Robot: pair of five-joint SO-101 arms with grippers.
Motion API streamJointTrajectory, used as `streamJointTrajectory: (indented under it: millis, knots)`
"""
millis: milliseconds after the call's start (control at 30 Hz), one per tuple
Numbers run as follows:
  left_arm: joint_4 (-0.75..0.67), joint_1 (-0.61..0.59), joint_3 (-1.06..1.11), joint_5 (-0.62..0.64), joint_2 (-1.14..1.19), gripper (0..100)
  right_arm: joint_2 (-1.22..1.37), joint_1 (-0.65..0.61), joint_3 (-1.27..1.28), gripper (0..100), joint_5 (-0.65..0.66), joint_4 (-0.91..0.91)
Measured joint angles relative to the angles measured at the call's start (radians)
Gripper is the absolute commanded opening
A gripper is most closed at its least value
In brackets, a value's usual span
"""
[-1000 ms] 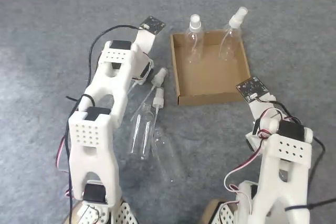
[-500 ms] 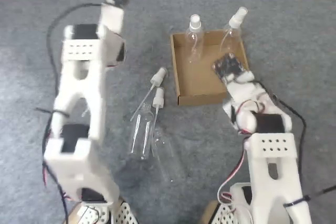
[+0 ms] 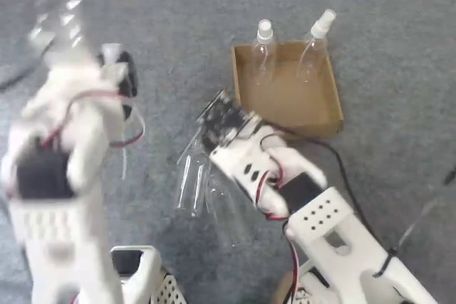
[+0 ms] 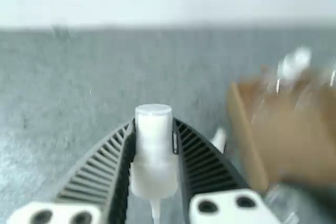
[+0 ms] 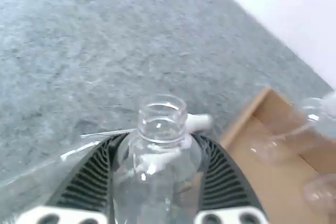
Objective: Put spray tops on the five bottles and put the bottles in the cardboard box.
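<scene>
The right gripper (image 5: pixel 160 142) is closed round the shoulders of a clear, uncapped bottle (image 5: pixel 157 182). One ribbed finger presses on each side, and the open neck points away toward the far side of the table. The bottle is lifted off the grey carpet (image 3: pixel 399 69).

The left gripper (image 4: pixel 153 129) is clamped on a white spray top (image 4: pixel 153 156), with the thin dip tube hanging down between the fingers. In the high view the left arm (image 3: pixel 64 126) stands raised at the left, well apart from the right arm (image 3: pixel 285 183), which reaches across the middle.

Beside the right arm, two more clear bottles (image 3: pixel 191 179) (image 3: pixel 224 208) lie on the carpet. A loose spray top (image 5: pixel 198 121) lies just beyond the held bottle's neck.

Farther off to the right is the cardboard box (image 3: pixel 288 101). Two capped bottles (image 3: pixel 263 51) (image 3: pixel 313 44) stand at its far edge.

The main risk is in joining the top to the bottle. The dip tube is thin and may sway, so it could miss the narrow neck and bend against the rim. The smooth bottle could also turn or slip in the right gripper's hold when the top is pressed on. A low sweep by either arm could roll the lying bottles away.
</scene>
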Motion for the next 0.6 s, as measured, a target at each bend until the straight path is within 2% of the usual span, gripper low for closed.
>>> streamJointTrajectory:
  millis: [100, 267, 367, 600]
  knots:
    - [-0.169, -0.014, 0.229, 0.089, -0.23, 1, 0.0, -0.04, 0.08, 0.6, -0.002, -0.097]
    - [-0.361, -0.011, 0.522, 0.183, -0.532, 1, 0.0, -0.107, 0.095, 0.6, 0.0, -0.1]
    - [-0.394, -0.012, 0.546, 0.253, -0.578, 1, 0.0, -0.157, 0.103, 0.6, 0.0, -0.087]
    - [-0.445, -0.011, 0.574, 0.397, -0.586, 1, -0.083, -0.172, 0.186, 0.6, 0.002, -0.087]
